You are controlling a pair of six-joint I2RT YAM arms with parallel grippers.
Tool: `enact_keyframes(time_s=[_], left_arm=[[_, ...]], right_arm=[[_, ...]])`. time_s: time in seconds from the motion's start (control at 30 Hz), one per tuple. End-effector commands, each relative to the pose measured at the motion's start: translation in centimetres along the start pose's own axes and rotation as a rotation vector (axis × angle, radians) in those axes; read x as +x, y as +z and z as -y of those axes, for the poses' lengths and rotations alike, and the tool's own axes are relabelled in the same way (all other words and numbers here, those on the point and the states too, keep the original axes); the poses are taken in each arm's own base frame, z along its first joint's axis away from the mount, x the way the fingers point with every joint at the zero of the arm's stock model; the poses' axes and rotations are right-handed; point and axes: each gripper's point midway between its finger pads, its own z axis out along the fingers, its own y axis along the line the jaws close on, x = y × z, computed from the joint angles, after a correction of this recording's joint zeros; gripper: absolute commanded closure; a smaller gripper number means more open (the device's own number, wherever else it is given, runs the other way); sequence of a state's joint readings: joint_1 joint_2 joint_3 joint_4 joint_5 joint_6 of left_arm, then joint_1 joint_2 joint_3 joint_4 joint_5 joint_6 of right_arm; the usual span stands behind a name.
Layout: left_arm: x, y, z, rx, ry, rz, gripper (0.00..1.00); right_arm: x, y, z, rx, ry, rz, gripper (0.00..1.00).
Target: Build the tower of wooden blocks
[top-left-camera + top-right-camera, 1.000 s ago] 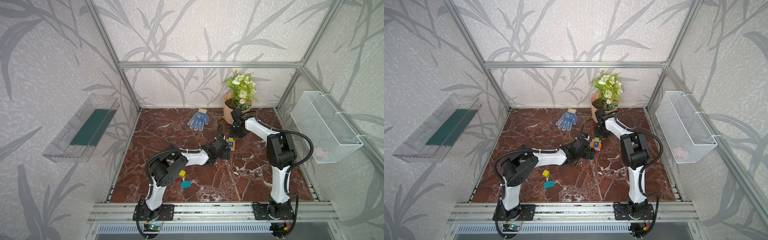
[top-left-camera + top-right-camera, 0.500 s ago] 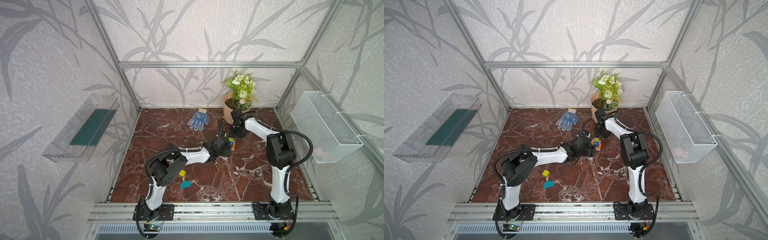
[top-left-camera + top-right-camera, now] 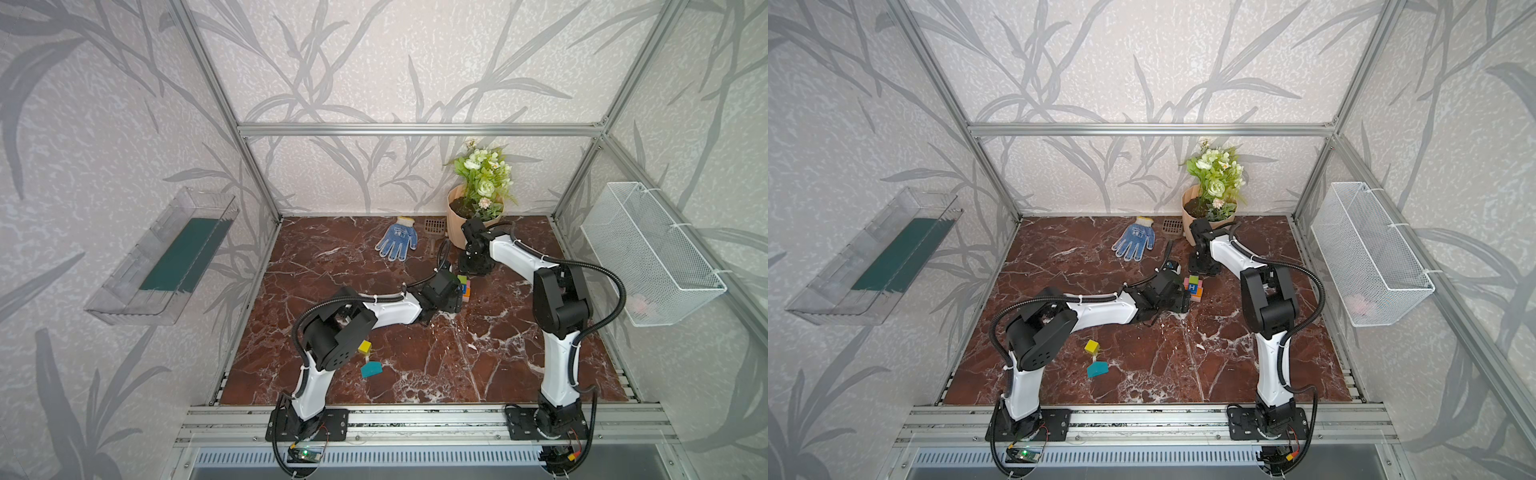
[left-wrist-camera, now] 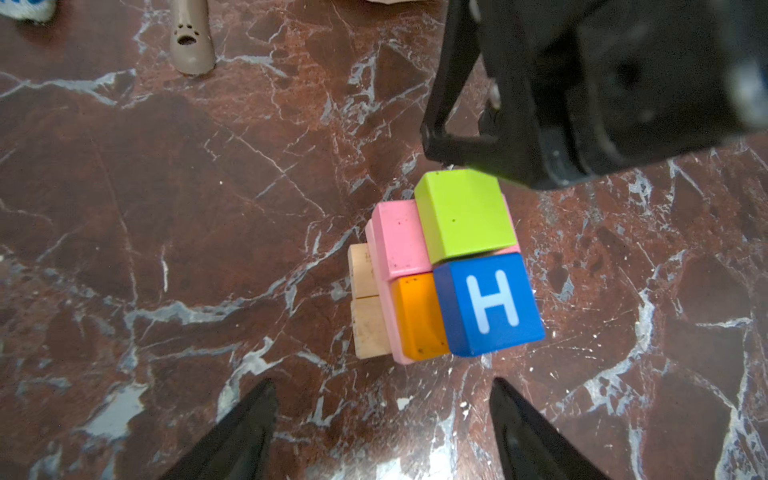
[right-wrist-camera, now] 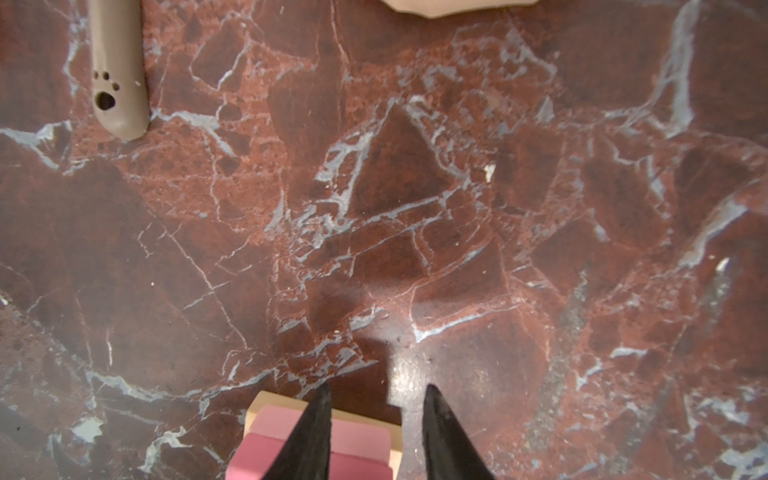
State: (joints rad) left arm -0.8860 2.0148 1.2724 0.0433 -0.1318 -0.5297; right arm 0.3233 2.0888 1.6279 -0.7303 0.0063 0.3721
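Hanging on the left wall in both top views, a clear tray (image 3: pixel 166 257) holds a dark green mat (image 3: pixel 183 262). A white wire basket (image 3: pixel 648 253) hangs on the right wall with something small and pink (image 3: pixel 642 305) in it, too blurry to name. A peach flowerpot (image 3: pixel 457 226) at the back holds green and white flowers (image 3: pixel 482 178). The wood block tower (image 3: pixel 1194 286) stands on the red marble floor (image 3: pixel 415 353), in the middle toward the back, between the two arms. A yellow cube (image 3: pixel 365 346) and a teal piece (image 3: pixel 371 369) lie well apart from it, near the front left. A blue glove (image 3: pixel 397 239) lies at the back; its print is too small to read.

In the left wrist view, the tower has tan blocks (image 4: pixel 365 299) at the bottom, then pink blocks (image 4: pixel 399 237) and an orange block (image 4: pixel 417 316). A lime cube (image 4: pixel 465 212) and a blue cube (image 4: pixel 490 303) sit side by side on top. The blue cube shows a white "H". The left gripper (image 4: pixel 382 382) has its fingers wide apart with nothing between them, just beside the tower. The right gripper (image 4: pixel 457 141) is at the lime cube's far edge.

In the right wrist view, the right gripper's fingers stand a little apart with only floor between the tips. One finger crosses over the pink blocks. A tan scoop handle (image 5: pixel 118 70) has paw-shaped holes.
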Motion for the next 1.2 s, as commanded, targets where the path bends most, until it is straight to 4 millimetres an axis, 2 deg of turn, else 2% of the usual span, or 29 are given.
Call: enact_keyframes(time_s=[0.0,1.17], left_arm=[[-0.91,0.24,-0.31,-0.023,0.008,0.015,0.19],[-1.38,0.86,-0.56,-0.013,-0.017,0.009,0.19]], right_arm=[[0.08,-0.25,-0.19,-0.008,-0.007,-0.011,0.63],[0.45,-0.69,-0.25,-0.02,0.008,-0.012,0.65]])
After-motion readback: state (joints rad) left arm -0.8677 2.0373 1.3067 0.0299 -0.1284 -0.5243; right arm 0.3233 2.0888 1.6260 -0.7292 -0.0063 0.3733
